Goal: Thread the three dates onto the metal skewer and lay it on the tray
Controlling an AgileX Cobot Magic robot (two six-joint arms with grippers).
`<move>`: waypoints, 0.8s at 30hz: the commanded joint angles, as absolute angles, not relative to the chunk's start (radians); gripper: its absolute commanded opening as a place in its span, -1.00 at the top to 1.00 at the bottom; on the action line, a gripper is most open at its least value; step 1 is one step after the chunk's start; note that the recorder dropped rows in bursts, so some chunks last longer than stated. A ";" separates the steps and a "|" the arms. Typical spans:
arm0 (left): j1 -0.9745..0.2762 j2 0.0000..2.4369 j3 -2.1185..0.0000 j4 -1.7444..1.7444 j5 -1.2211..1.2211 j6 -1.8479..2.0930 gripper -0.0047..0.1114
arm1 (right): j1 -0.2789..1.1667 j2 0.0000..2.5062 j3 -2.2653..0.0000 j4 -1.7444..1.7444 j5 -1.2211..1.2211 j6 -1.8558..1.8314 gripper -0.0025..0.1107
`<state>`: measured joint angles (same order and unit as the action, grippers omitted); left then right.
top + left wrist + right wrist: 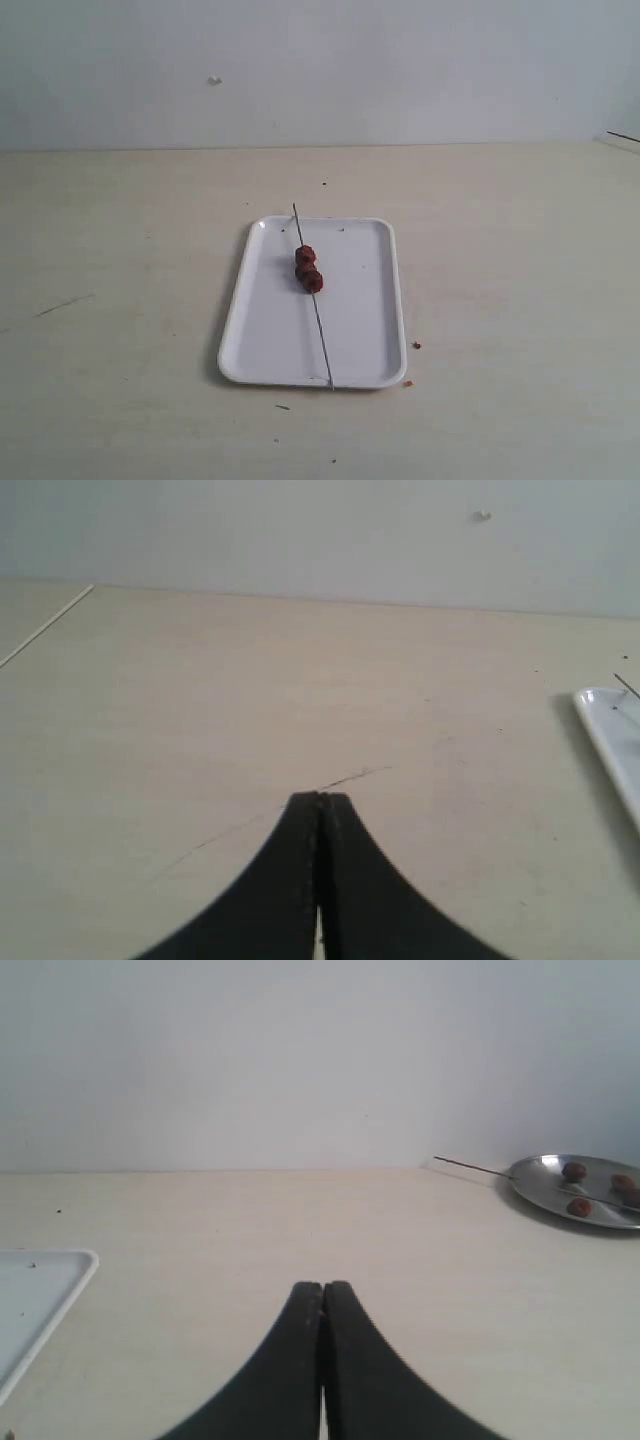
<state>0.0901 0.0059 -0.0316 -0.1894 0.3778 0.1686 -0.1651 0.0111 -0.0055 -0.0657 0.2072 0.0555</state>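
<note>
1. White tray (pixel 360 330) sits mid-bench (pixel 120 300), long side running away from the exterior cam.
2. Metal skewer (pixel 321 335) lies lengthwise on the tray, slightly diagonal. Far tip pokes out past the far rim and near tip reaches the near rim.
3. Dates (pixel 308 269) are threaded on the skewer, bunched tight in its far half and resting on the tray floor. Exact count is hard to tell.
4. Reddish crumbs (pixel 417 345) lie on the bench just off the tray's near-right corner.
5. L pincer (pixel 320 800): fingers pressed together, nothing between them, over bare bench, well apart from the tray.
6. R pincer (pixel 322 1288): also closed and empty.
7. R wrist cam also shows a round metal dish (pixel 540 1175) near the wall, holding brown fruits (pixel 575 1171) and a thin rod (pixel 470 1167) that sticks out over its edge.
</note>
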 commanded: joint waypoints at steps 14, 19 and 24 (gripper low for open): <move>0.094 0.000 -0.027 -0.195 0.370 0.172 0.92 | -0.175 0.000 0.000 -0.050 0.207 0.054 0.96; 0.094 0.000 -0.027 -0.195 0.370 0.172 0.92 | -0.175 0.000 0.000 -0.050 0.207 0.054 0.96; 0.094 0.000 -0.027 -0.195 0.370 0.172 0.92 | -0.175 0.000 0.000 -0.050 0.207 0.054 0.96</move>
<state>0.0901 0.0059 -0.0316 -0.1894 0.3758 0.1686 -0.1683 0.0067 -0.0055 -0.0503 0.2111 0.0554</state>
